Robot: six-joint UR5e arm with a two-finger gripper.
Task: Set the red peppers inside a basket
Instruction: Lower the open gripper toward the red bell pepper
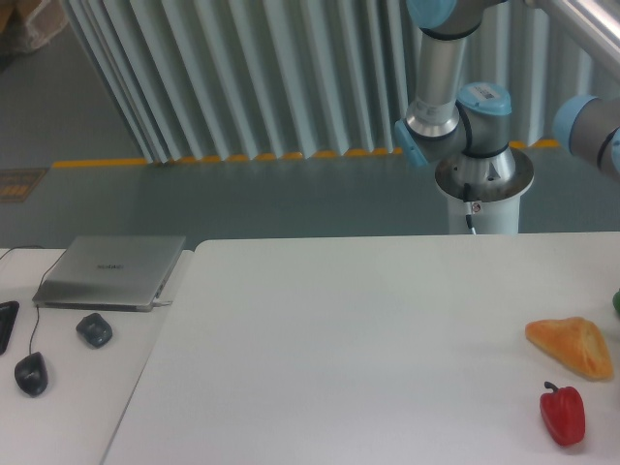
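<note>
Down at the table's four o'clock corner sits the red pepper (563, 415), glossy, stem up, resting on the white table (368, 339) with nothing holding it. Just beside it, toward twelve o'clock, lies the orange pastry (572, 346), apart from the pepper. Far off at nine o'clock are a closed laptop (111, 271) and two dark mice (94, 329). My arm (455, 107) rises behind the table at one o'clock; my pincer is out of view, so I cannot tell whether its fingers are apart or together. No basket shows anywhere. I judge my arm is already moving: next I must come down over the pepper, avoiding the pastry.
</note>
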